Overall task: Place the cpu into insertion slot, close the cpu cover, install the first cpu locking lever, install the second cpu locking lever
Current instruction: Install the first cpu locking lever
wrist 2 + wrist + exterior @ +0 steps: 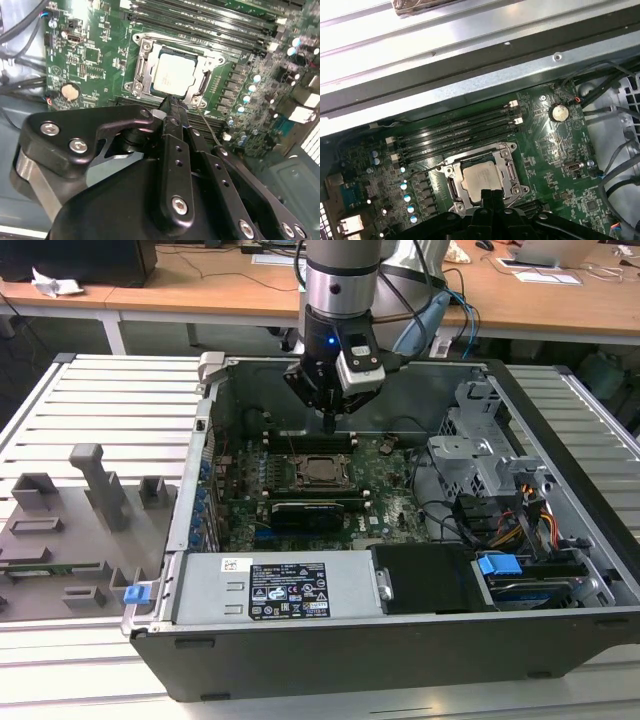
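The cpu lies flat in the insertion slot on the green motherboard, silver face up. The cpu cover lies down around the chip's edges, its window framing the metal face. My gripper hangs just above the socket's edge with its black fingers pressed together and nothing between them. In the first wrist view the gripper overlaps one side of the cpu. In the exterior view the gripper points down slightly behind the cpu, inside the open computer case. A thin metal rod slants beside the fingers.
Long black memory slots run along one side of the socket. A black card sits in front of it. A grey drive cage and cables stand on the exterior view's right, a grey fixture plate on its left.
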Available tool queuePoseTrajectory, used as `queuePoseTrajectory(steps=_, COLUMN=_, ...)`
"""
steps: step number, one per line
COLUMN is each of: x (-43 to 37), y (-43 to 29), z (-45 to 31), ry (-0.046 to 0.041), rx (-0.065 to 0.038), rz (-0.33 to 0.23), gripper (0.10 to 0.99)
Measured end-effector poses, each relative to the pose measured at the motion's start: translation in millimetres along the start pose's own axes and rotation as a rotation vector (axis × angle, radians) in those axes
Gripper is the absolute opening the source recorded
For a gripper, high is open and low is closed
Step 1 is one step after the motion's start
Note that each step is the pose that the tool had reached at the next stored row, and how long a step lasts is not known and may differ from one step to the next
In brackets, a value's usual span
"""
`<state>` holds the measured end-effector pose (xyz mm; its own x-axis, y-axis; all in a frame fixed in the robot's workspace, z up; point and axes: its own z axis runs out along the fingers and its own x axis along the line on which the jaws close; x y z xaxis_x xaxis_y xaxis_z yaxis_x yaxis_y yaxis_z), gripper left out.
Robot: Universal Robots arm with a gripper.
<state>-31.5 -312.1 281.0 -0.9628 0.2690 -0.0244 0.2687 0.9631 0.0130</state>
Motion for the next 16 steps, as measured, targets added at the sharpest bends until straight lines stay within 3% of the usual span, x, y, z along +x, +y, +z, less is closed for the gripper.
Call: queuePoseTrajectory(steps=16, x=0.1, y=0.0, z=0.1, ry=0.003, rx=-0.006, rz=-0.232, gripper=0.106)
